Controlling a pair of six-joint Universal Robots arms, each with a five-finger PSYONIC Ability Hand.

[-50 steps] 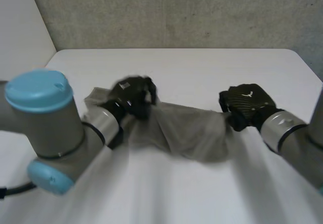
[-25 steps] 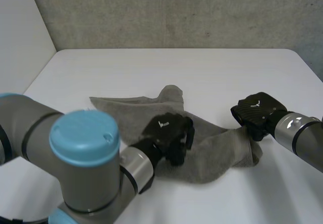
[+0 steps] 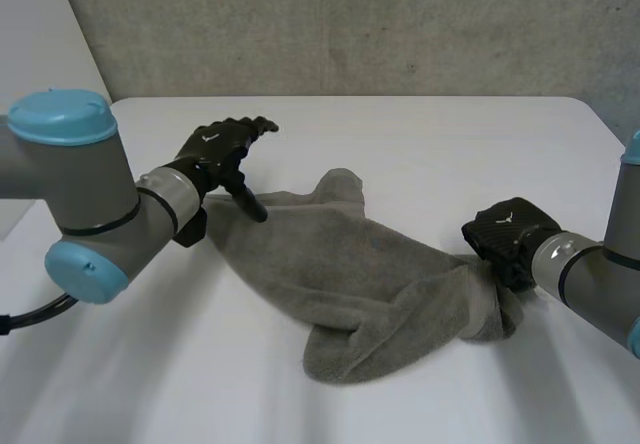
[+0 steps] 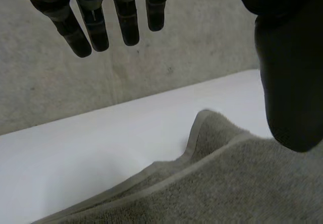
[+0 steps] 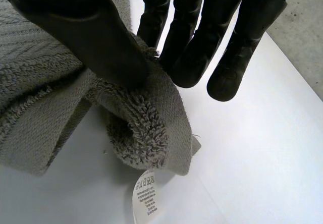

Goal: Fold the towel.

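Left hand (image 3: 220, 152) lifted off towel (image 3: 340, 264) middle to its far left corner, fingers (image 4: 126, 27) spread, empty, right hand (image 3: 507, 236) pinching bunched right end, white table (image 3: 420, 144)

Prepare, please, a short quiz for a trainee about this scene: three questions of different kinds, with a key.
1. True or false: the black left hand grips the crumpled grey terry towel.
2. What pinches the towel's end? A) the black right hand, thumb against fingers; B) a metal clamp; C) nothing.
3. Fill in: at that pinched end, the towel carries a small white printed ___.
Key: 1 false, its fingers are straight; 2 A; 3 label.
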